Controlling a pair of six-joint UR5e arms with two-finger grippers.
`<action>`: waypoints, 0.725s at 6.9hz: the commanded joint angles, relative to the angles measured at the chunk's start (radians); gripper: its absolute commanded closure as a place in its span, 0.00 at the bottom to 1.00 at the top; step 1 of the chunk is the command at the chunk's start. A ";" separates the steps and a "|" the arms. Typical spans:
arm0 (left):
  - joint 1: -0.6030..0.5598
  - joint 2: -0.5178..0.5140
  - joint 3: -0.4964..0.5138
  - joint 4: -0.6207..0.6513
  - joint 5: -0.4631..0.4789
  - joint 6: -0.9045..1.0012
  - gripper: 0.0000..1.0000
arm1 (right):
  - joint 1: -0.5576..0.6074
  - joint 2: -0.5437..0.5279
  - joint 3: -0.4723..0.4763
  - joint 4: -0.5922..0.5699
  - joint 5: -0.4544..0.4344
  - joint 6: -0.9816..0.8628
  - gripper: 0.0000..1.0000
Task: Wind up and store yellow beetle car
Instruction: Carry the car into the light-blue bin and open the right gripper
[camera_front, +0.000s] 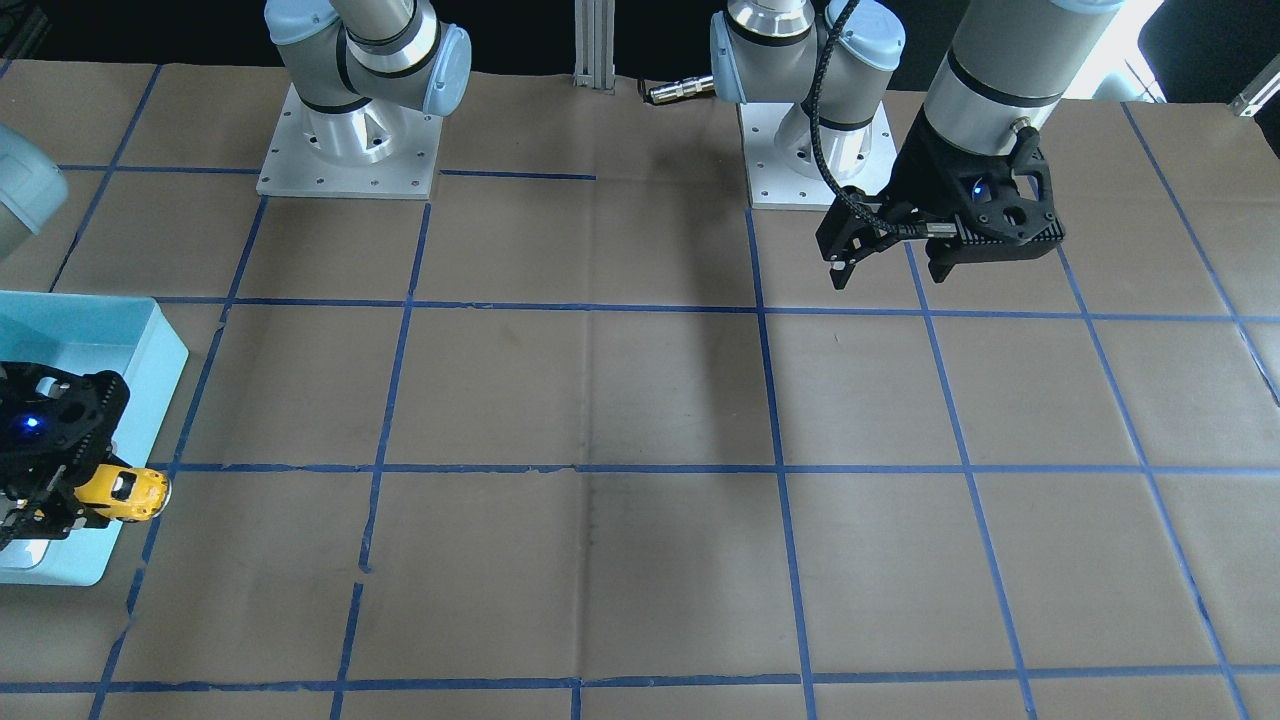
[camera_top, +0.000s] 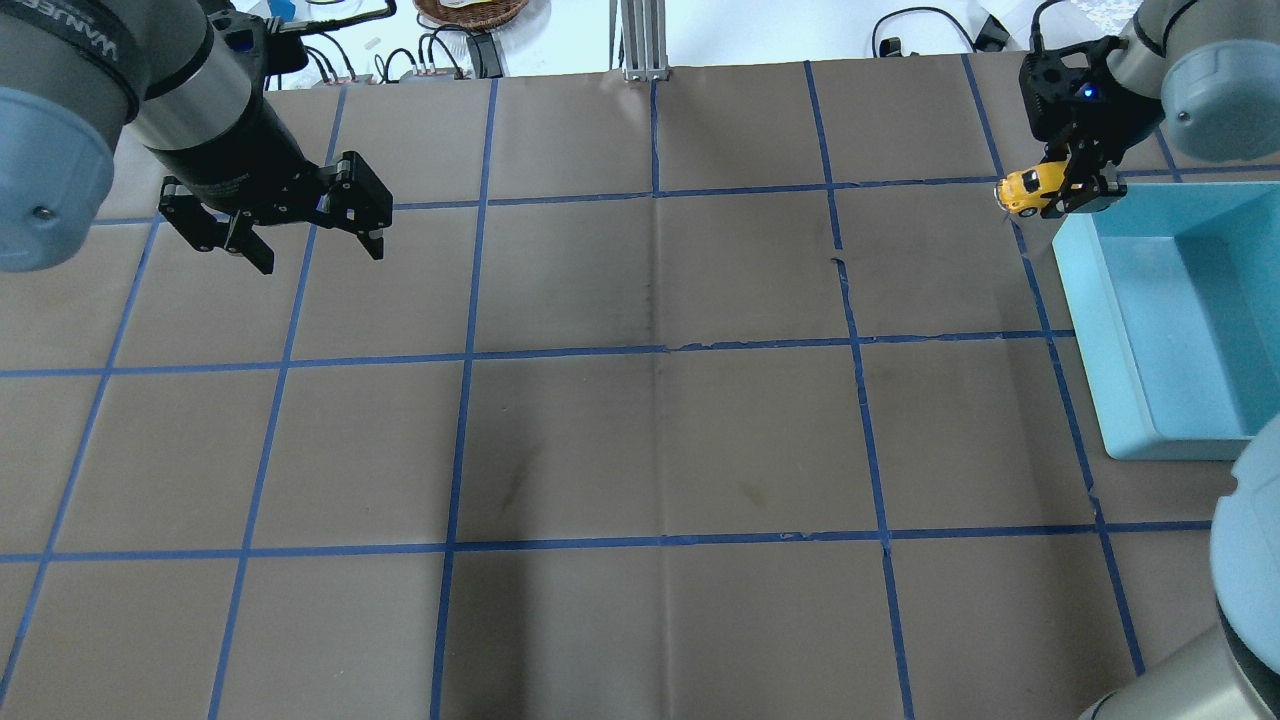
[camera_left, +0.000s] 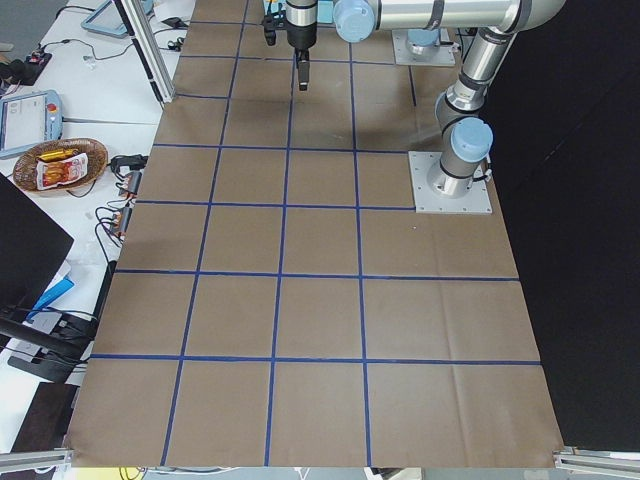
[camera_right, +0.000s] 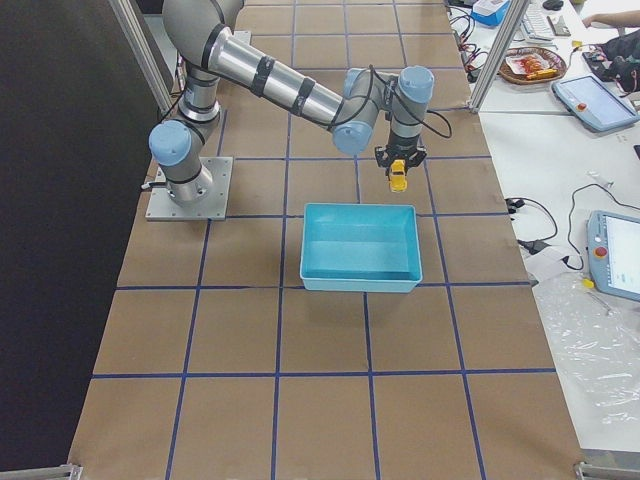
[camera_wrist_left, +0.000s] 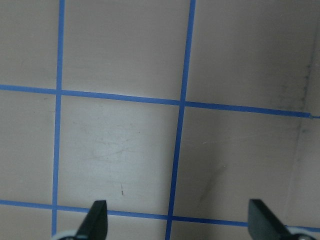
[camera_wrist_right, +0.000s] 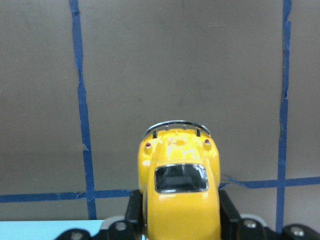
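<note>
Check the right hand (camera_top: 1078, 192): it is clamped on the yellow beetle car (camera_top: 1030, 188), 1 finger on each flank. The car hangs above the table (camera_top: 640, 440), just outside the blue bin (camera_top: 1085, 290) at its far corner. The left hand (camera_top: 320, 255) hangs empty, fingers apart, well away from the bin.

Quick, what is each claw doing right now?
Left gripper: open, holding nothing.
Right gripper: closed on the yellow beetle car.

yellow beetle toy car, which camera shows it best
Right wrist-mounted: the small rounded yellow toy beetle car sits large, close and sharp. Overhead, front-facing and exterior right show it tiny; the others miss it.
</note>
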 joint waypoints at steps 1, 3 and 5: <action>0.000 0.001 -0.001 0.000 -0.001 0.000 0.00 | -0.077 -0.012 -0.069 0.099 0.002 0.029 1.00; 0.000 0.002 -0.002 0.000 -0.001 0.000 0.00 | -0.186 -0.012 -0.097 0.184 -0.004 0.006 1.00; 0.000 0.002 -0.004 0.000 0.001 0.000 0.00 | -0.264 -0.003 -0.083 0.222 -0.009 -0.006 1.00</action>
